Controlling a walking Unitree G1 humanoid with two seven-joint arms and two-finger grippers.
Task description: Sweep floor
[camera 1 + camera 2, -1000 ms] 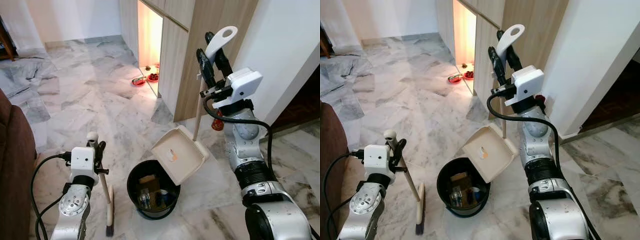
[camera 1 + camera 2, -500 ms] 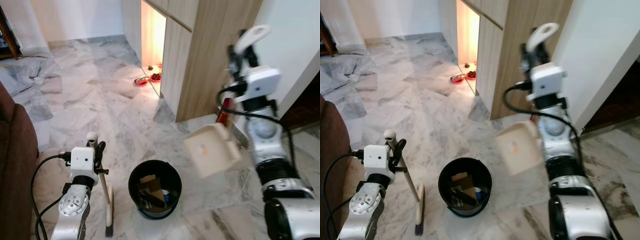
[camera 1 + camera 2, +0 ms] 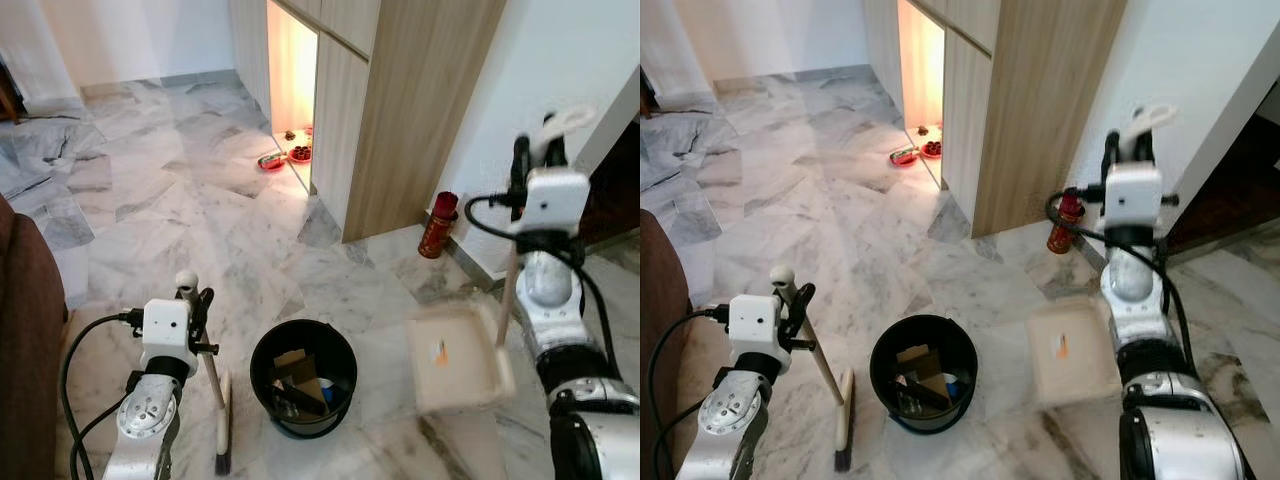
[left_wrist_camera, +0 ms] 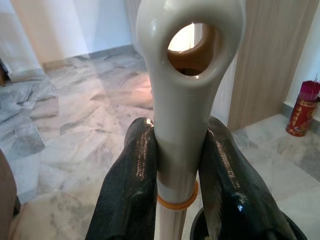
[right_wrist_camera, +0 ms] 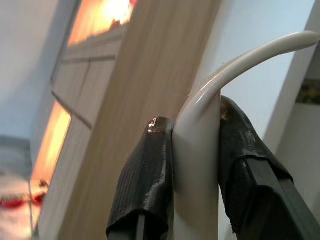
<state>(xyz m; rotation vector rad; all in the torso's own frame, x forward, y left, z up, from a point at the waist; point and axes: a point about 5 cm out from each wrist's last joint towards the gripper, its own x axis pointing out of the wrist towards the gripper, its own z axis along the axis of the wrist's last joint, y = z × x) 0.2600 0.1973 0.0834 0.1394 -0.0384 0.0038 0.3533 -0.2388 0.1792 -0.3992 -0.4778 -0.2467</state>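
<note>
At far left, my left jaws were pinched on the top of the cream plastic broom handle, just below its hanging loop; the broom's dark bristle head rested on the grey-veined marble floor, beside the round black waste bin. The bin stood between my arms and held cardboard scraps and other litter. Right of it, the cream long-handled dustpan hung above the floor, well apart from the bin's rim, its wooden shaft rising to my right jaws, which were clamped on the curved white grip. Behind, a red cylindrical canister stood against the white wall near the pale wooden cabinet.

Judged step: the pan looked emptied and still on its way down. The next move called for placing the pan's lip flat against the floor and drawing the broom's bristles toward it.
</note>
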